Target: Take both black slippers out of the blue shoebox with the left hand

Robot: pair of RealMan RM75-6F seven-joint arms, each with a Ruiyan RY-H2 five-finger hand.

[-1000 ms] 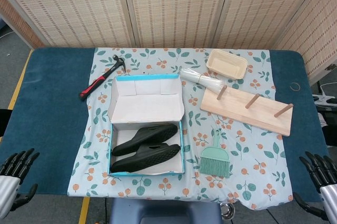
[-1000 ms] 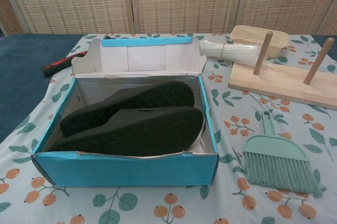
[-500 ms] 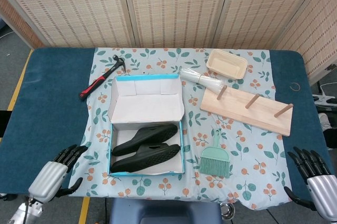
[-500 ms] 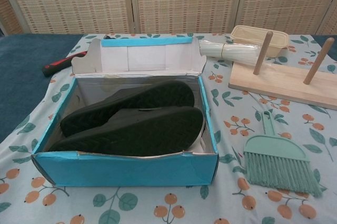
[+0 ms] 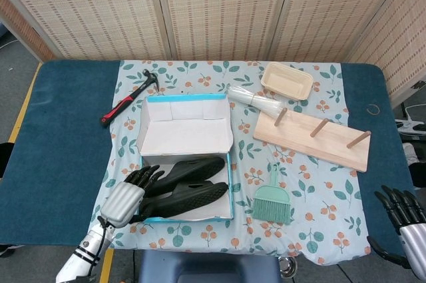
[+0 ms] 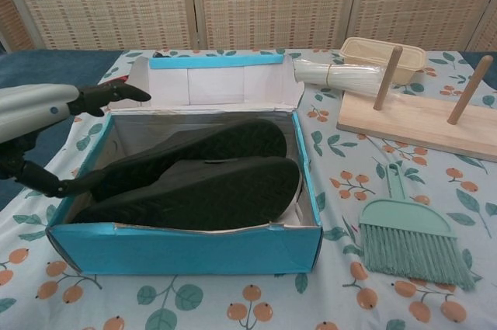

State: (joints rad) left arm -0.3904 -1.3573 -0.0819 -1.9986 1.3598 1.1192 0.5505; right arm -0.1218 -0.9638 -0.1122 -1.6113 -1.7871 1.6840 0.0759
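Note:
The blue shoebox (image 5: 229,183) (image 6: 186,251) stands open on the floral cloth, its lid flap folded back. Two black slippers (image 5: 190,183) (image 6: 202,178) lie inside, soles up, one partly over the other. My left hand (image 5: 130,196) (image 6: 46,109) hovers over the box's left wall with fingers spread, holding nothing; its thumb (image 6: 54,184) reaches toward the slippers' left ends. My right hand (image 5: 406,220) sits at the table's front right edge, fingers apart and empty, seen only in the head view.
A red-handled hammer (image 5: 126,100) lies left of the box lid. A green dustpan brush (image 5: 271,200) (image 6: 408,241) lies right of the box. Behind it are a wooden peg board (image 5: 313,138), a bundle of white sticks (image 5: 256,100) and a beige tray (image 5: 286,80).
My left hand has moved from the front left table edge down and right to the shoebox's left wall. My right hand shifted slightly left and forward at the front edge.

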